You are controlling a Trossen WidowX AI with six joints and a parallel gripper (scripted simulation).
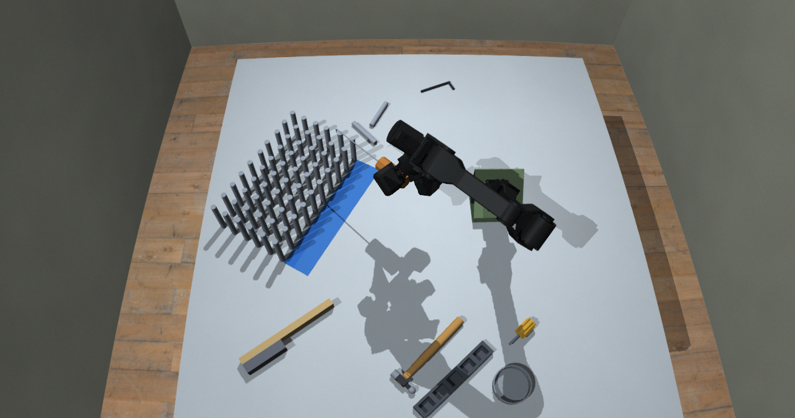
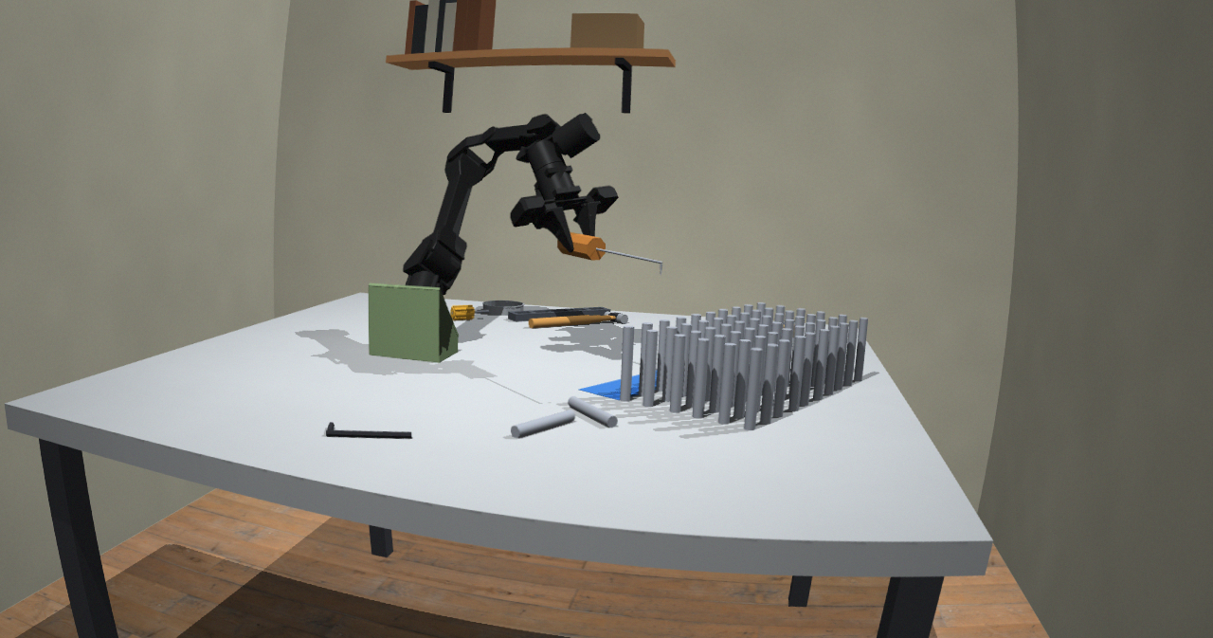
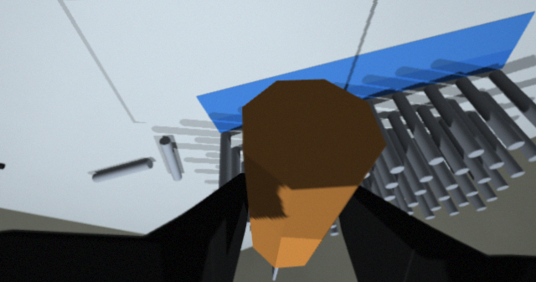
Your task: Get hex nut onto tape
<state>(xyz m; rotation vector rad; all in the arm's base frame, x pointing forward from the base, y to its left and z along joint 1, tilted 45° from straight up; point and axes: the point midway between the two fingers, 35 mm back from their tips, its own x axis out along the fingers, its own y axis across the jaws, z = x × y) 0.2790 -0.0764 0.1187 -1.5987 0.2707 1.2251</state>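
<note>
Spacers (image 1: 283, 187) stand in one dense block on the left of the table (image 1: 500, 109), too many and too tightly packed for an exact count; the nut cannot be made out among them in any view. One blue tape strip (image 1: 333, 215) lies flat along the block's right edge, touching its foot. Two more spacers (image 1: 364, 131) lie toppled just past the block's far corner, near each other. One gripper (image 1: 395, 175) hangs high above the strip's far end, jaws clamped on the orange-brown handle of the one hook pick (image 2: 585, 247), whose thin shaft reaches out level toward the block, with the hook tip pointing down. Right of it sits one green base block (image 1: 481, 215).

Along the near edge, left to right: one brush (image 1: 286, 335), one hammer (image 1: 430, 348), one tray (image 1: 455, 379), one ring (image 1: 513, 383), one screwdriver (image 1: 524, 328). One hex key (image 1: 437, 87) lies at the far side.
</note>
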